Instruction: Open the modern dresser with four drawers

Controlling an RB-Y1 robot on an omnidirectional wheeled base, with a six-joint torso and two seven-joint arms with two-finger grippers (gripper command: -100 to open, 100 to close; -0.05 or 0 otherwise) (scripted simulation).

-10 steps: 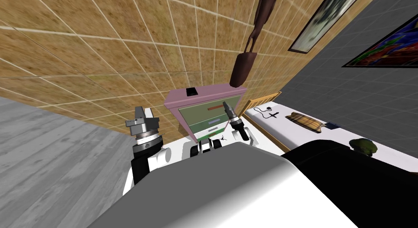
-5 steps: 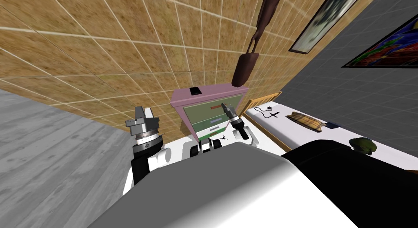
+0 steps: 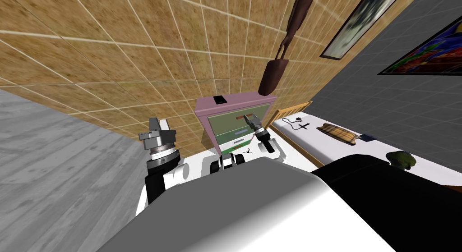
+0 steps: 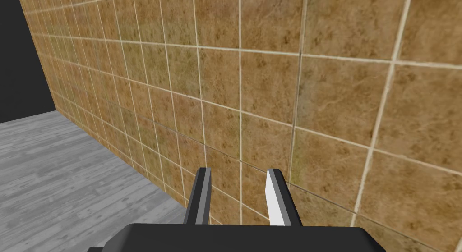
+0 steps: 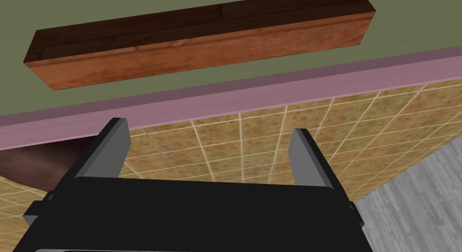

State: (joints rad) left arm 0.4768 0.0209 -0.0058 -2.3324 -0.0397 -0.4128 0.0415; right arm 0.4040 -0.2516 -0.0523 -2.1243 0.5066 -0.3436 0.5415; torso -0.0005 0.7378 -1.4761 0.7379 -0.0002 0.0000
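The dresser stands far ahead of me against the tiled wall. The bed is just to its right. The dresser has a pink frame and green drawers. The right arm reaches out to it. The right jaws are up by the top drawer, at the right end of its brown handle.

The right jaws are spread wide and hold nothing. From the right wrist, the handle is a long brown bar on the green drawer front. It is not between the 2 fingers yet. It lies off to 1 side of them, past the pink edge of the dresser. The gap between the fingers looks out at the wall.

The bar runs along the drawer from left to right. That is about the same way as the line from 1 finger to the other. The bar also looks longer than the gap.

So I think the jaws need to come back across the pink edge to the middle of the bar. They may also need to turn, so 1 finger goes over the bar and 1 goes under it.

The left arm is well apart, near me and to the left. The left jaws point at the wall. There is a small gap between their fingers, and they hold nothing. The right arm is much nearer to the handle.
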